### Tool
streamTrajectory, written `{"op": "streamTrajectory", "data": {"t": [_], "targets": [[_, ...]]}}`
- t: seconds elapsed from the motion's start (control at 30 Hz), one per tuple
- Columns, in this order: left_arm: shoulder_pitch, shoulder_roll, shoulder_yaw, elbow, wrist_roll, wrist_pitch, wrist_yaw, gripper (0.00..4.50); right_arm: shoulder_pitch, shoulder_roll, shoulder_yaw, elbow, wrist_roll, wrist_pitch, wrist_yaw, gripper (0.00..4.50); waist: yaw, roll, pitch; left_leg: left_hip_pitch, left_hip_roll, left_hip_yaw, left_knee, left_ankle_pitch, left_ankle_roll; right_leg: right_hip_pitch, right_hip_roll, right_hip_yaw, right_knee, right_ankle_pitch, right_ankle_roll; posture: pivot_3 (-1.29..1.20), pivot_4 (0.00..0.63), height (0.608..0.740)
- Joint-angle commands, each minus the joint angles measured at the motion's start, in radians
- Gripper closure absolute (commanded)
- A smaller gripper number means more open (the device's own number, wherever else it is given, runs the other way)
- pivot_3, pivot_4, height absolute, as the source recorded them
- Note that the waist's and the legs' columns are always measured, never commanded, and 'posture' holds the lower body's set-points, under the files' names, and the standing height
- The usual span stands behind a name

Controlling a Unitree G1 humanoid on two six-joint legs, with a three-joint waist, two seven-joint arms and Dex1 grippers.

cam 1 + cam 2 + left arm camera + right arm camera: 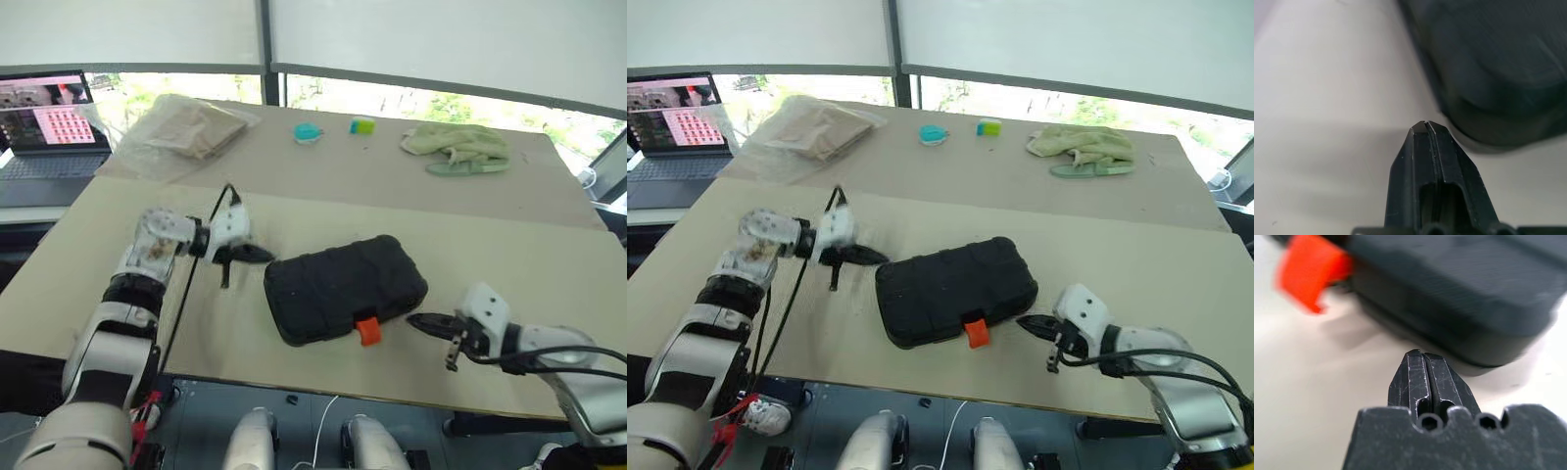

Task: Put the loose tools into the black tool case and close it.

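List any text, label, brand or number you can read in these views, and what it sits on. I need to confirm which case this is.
No text can be read anywhere.
Black tool case: ribbed shell and orange latch, no visible brand or label.
Laptop: its screen shows a grid of small tiles, too small to read.
Plastic bag, green cloth and the two small blue-green items: no lettering visible.
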Motion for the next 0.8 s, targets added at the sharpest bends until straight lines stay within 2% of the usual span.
{"op": "streamTrajectory", "data": {"t": [0.03, 0.13, 0.2, 0.3, 0.47, 0.8], "targets": [[-0.052, -0.003, 0.025, -0.279, -0.167, 0.347, -0.069, 4.48, 0.041, -0.02, -0.042, -0.089, 0.053, 0.021, 0.039, 4.5, -0.004, 0.0, 0.0, 0.0, 0.0, 0.0, 0.001, 0.0, 0.0, 0.0, 0.0, 0.0, 0.0, 0.0, 0.001, 0.0, 0.15, 0.74], [0.07, 0.0, -0.099, -0.538, -0.167, 0.38, -0.119, 4.48, 0.068, -0.016, -0.025, -0.136, 0.067, 0.042, 0.039, 4.5, -0.011, 0.007, -0.004, 0.001, -0.001, -0.001, 0.001, -0.001, 0.001, 0.002, -0.001, 0.001, -0.001, -0.001, 0.002, 0.0, 0.15, 0.74], [0.123, -0.008, -0.172, -0.57, -0.111, 0.322, -0.108, 4.48, 0.065, -0.011, -0.009, -0.163, 0.074, 0.063, 0.035, 4.5, -0.017, 0.012, -0.006, 0.006, -0.001, 0.0, 0.0, -0.002, 0.001, 0.006, -0.001, 0.002, 0.0, -0.001, 0.001, 0.0, 0.15, 0.74], [0.148, -0.029, -0.248, -0.521, -0.03, 0.25, -0.07, 4.48, 0.045, -0.003, 0.012, -0.201, 0.094, 0.101, 0.032, 4.5, -0.02, 0.01, -0.005, 0.008, 0.0, -0.001, 0.0, 0.0, -0.001, 0.005, 0.003, 0.003, 0.001, -0.001, -0.001, 0.0, 0.15, 0.74], [0.128, -0.097, -0.312, -0.289, 0.105, 0.037, 0.045, 4.48, -0.052, 0.031, 0.079, -0.208, 0.089, 0.164, -0.005, 4.5, -0.015, 0.009, -0.006, 0.013, 0.0, -0.003, 0.0, 0.001, -0.001, 0.01, 0.003, 0.003, 0.0, 0.0, -0.002, 0.0, 0.15, 0.74], [0.125, -0.125, -0.29, -0.294, 0.078, 0.025, 0.048, 4.48, -0.156, 0.076, 0.226, -0.061, -0.073, 0.128, -0.055, 4.5, -0.013, 0.008, -0.006, 0.016, 0.0, -0.002, 0.0, 0.0, -0.001, 0.014, 0.002, 0.003, 0.0, 0.0, -0.002, 0.0, 0.15, 0.74]]}}
